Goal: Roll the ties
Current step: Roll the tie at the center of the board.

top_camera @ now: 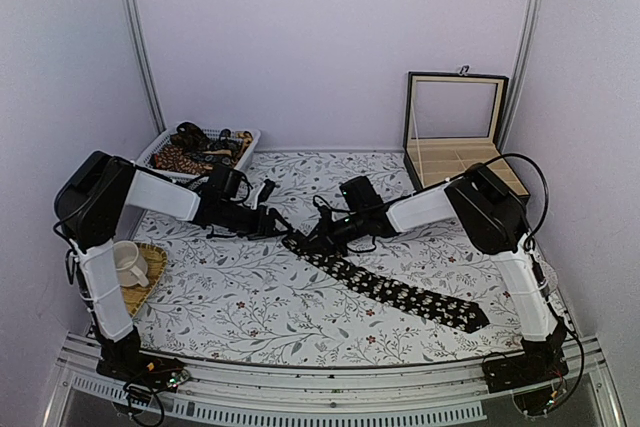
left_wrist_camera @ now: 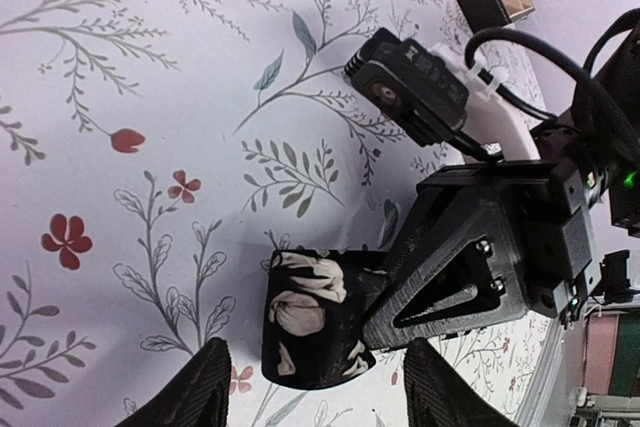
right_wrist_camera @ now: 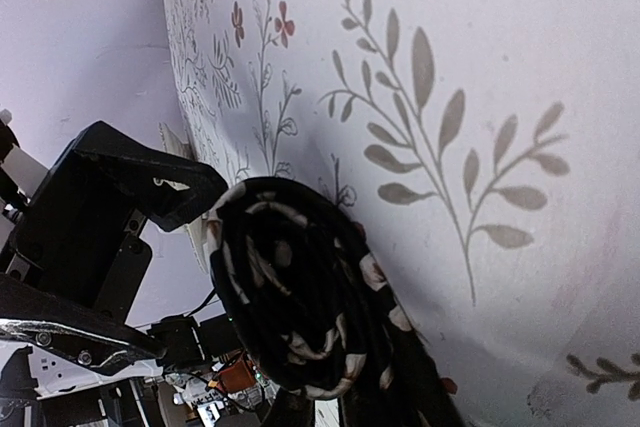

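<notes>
A black tie with pale flower specks [top_camera: 400, 292] lies on the flowered tablecloth, running from the middle to the front right. Its left end is wound into a small roll [top_camera: 300, 244], which shows side-on in the left wrist view [left_wrist_camera: 315, 317] and end-on in the right wrist view [right_wrist_camera: 300, 287]. My right gripper [top_camera: 312, 239] is shut on the roll; one of its black fingers [left_wrist_camera: 450, 277] presses against the roll's end. My left gripper [left_wrist_camera: 320, 382] is open, with a fingertip on each side of the roll and not touching it. It sits just left of the roll in the top view [top_camera: 278, 224].
A white basket [top_camera: 160, 147] at the back left holds more ties, brown-orange and dark [top_camera: 195, 155]. An open wooden box with compartments [top_camera: 455, 157] stands at the back right. A white cup [top_camera: 128, 262] sits on a woven mat [top_camera: 152, 272] at the left edge.
</notes>
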`<action>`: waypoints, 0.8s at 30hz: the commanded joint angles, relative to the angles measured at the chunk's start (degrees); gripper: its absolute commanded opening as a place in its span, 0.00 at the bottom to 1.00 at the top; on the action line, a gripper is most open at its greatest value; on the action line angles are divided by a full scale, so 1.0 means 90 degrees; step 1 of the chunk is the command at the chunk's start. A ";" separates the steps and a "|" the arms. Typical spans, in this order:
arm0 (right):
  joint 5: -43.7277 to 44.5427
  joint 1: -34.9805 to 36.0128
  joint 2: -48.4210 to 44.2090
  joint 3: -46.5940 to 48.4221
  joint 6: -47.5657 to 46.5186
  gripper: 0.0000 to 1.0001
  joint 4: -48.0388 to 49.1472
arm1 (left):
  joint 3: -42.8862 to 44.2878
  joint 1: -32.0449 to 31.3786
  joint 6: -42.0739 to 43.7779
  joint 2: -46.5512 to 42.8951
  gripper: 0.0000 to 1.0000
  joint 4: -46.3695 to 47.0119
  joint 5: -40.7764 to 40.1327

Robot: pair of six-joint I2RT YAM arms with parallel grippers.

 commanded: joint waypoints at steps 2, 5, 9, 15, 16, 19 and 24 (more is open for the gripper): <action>0.0186 0.0001 0.0688 0.0075 -0.0087 0.05 -0.0415 | 0.0119 0.0040 0.0265 0.0319 0.59 -0.0161 0.0264; 0.0200 -0.0004 0.0708 0.0077 -0.0112 0.05 -0.0451 | 0.0080 0.0042 0.0318 0.0572 0.58 -0.0196 0.0367; 0.0216 -0.0003 0.0716 0.0094 -0.0138 0.03 -0.0495 | 0.0097 0.0030 0.0381 0.0795 0.58 -0.0215 0.0615; 0.0206 -0.0007 0.0728 0.0095 -0.0158 0.02 -0.0521 | 0.0138 0.0030 0.0405 0.1014 0.56 -0.0183 0.0876; 0.0211 -0.0010 0.0721 0.0100 -0.0161 0.02 -0.0534 | 0.0157 0.0030 0.0387 0.1070 0.54 -0.0195 0.0999; 0.0215 -0.0013 0.0719 0.0095 -0.0176 0.02 -0.0545 | 0.0206 0.0002 0.0362 0.1215 0.52 -0.0243 0.1124; 0.0246 -0.0018 0.0708 0.0085 -0.0192 0.01 -0.0554 | 0.0118 -0.0045 0.0265 0.1285 0.46 -0.0374 0.1031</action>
